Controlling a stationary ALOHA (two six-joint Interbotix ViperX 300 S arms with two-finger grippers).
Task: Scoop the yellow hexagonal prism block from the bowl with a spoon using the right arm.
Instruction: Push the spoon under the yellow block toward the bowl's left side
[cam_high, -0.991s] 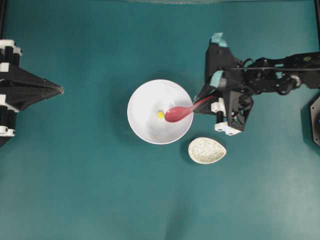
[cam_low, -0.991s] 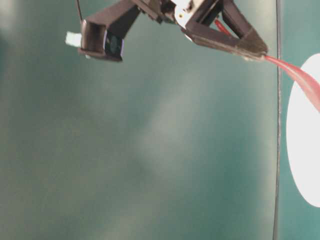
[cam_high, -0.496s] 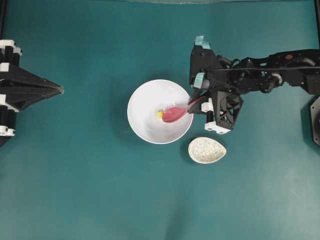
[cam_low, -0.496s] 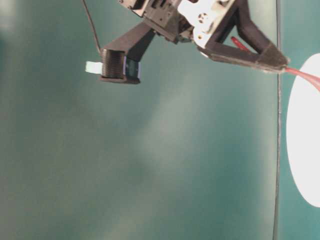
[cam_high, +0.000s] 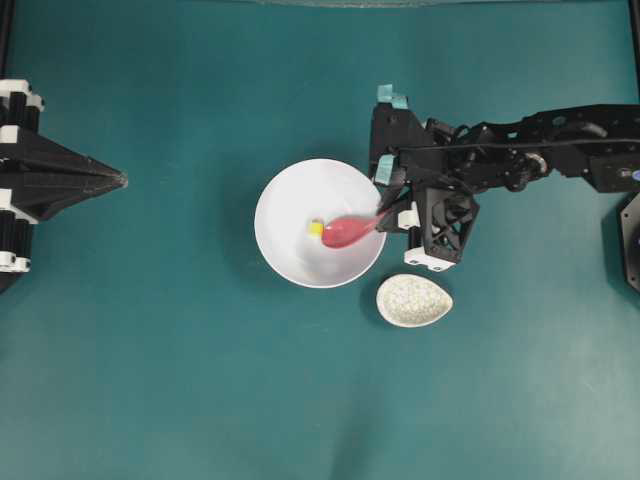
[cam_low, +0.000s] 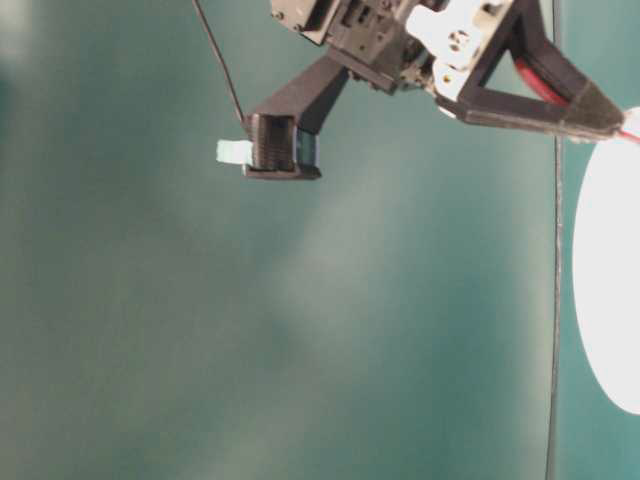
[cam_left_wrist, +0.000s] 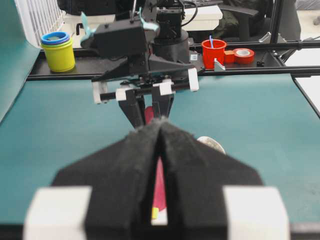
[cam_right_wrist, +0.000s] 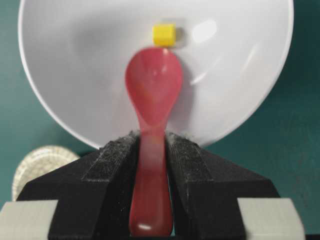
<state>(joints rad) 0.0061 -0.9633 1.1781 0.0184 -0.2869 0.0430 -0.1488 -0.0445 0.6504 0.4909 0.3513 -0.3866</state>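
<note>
Overhead view: right gripper (cam_high: 385, 200) holds the spoon (cam_high: 345, 230) inside the bowl (cam_high: 290, 260), its tip touching the yellow hexagonal prism block (cam_high: 315, 228). The left gripper (cam_high: 118, 180) stays apart, pinched together and empty.

Right wrist view: jaws clamp the spoon's handle; the block (cam_right_wrist: 163, 34) lies just beyond the spoon tip, not yet loaded.

I judge that the pickup is done; scooping under and lifting remain.
</note>
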